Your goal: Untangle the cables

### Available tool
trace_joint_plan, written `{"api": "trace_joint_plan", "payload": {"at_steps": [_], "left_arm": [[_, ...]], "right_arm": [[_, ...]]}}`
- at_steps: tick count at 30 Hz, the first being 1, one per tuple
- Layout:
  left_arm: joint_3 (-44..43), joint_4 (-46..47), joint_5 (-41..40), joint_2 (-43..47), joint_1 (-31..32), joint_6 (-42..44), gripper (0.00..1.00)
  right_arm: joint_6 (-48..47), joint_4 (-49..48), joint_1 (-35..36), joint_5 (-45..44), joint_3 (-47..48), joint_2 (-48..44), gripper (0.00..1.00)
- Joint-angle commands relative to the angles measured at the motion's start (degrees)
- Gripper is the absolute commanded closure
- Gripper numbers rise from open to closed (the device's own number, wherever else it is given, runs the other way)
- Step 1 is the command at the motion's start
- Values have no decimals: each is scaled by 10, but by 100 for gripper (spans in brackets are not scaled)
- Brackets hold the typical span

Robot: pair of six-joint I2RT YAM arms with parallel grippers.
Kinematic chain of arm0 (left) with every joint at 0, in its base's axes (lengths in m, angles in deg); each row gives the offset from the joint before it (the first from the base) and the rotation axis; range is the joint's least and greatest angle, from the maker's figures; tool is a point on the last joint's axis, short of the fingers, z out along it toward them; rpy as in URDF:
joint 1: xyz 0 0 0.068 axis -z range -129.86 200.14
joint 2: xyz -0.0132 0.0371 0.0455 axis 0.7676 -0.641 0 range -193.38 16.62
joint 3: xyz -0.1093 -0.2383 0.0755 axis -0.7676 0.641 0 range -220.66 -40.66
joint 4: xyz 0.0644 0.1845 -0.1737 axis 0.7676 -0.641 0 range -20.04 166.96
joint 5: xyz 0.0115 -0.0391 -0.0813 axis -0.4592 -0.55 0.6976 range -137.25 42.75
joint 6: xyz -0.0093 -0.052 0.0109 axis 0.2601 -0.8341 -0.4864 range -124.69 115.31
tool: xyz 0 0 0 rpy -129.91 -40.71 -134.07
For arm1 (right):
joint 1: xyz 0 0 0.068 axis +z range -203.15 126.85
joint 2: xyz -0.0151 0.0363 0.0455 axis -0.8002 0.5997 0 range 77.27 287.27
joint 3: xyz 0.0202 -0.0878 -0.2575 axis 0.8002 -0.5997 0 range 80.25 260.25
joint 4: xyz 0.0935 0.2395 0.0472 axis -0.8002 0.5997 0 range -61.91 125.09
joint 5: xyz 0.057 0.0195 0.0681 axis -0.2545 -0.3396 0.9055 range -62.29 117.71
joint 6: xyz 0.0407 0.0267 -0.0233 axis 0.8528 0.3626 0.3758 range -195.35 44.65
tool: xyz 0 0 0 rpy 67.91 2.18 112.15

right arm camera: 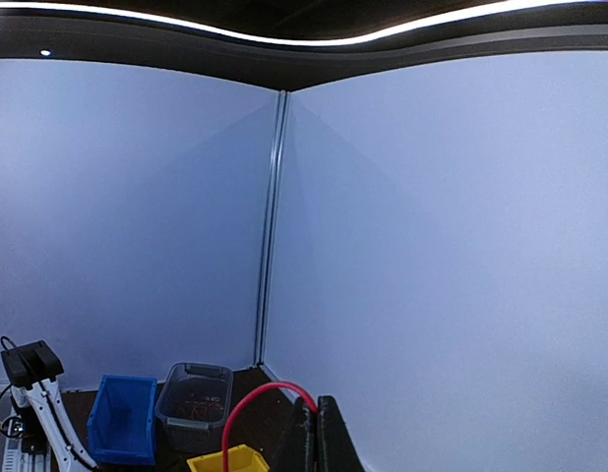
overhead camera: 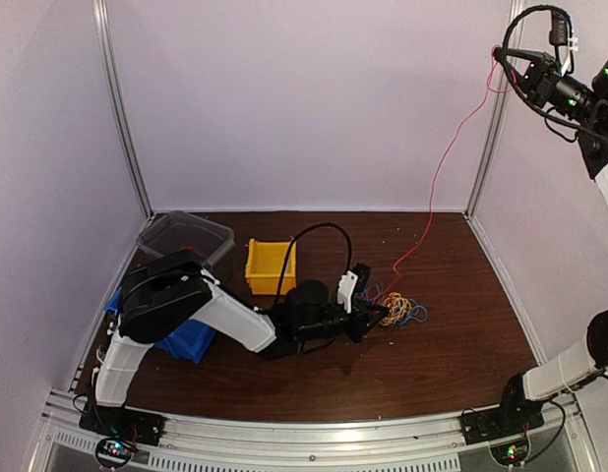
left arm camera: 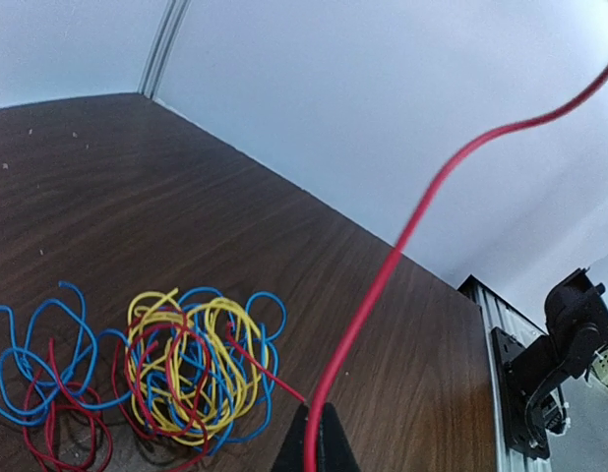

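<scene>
The cables [overhead camera: 398, 310] lie as a tangle of yellow, blue and red loops right of the table's centre. The left wrist view shows the main bundle [left arm camera: 196, 364] and a looser blue-and-red heap [left arm camera: 48, 398] beside it. My left gripper [overhead camera: 371, 317] is low at the tangle's left edge and is shut on one red cable [left arm camera: 402, 241], pinched at the fingertips [left arm camera: 314, 411]. That red cable [overhead camera: 442, 162] rises slack to the upper right. There my right gripper [overhead camera: 501, 57], high near the corner post, is shut on its other end [right arm camera: 255, 398] at its tips [right arm camera: 314, 403].
A yellow bin [overhead camera: 271, 265] stands behind the left wrist. A clear grey tub [overhead camera: 186, 239] holding some wires is at the back left, and a blue bin [overhead camera: 181, 341] sits under the left arm. White walls and metal corner posts [overhead camera: 486, 147] enclose the table.
</scene>
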Motion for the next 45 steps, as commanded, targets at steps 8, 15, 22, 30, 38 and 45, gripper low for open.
{"api": "trace_joint_plan", "payload": {"at_steps": [8,15,22,30,38,45], "left_arm": [[-72,-166,-41,194,-16,125,100],[-30,-235,-79,300,-57,135,100],[1,-341,-124,400,-146,160,100],[13,-496,-246,479,-215,134,100],[48,-584,-303,520,-268,120,100],[30,-599,-300,517,-358,141,100]], "right_arm": [[-266,202,180,-126,-214,-40,100],[-296,230,270,-177,-200,28,100],[-275,232,365,-221,-87,158,100],[-220,178,450,-313,92,360,100],[-191,131,502,-349,229,510,98],[-208,44,568,-473,353,633,94]]}}
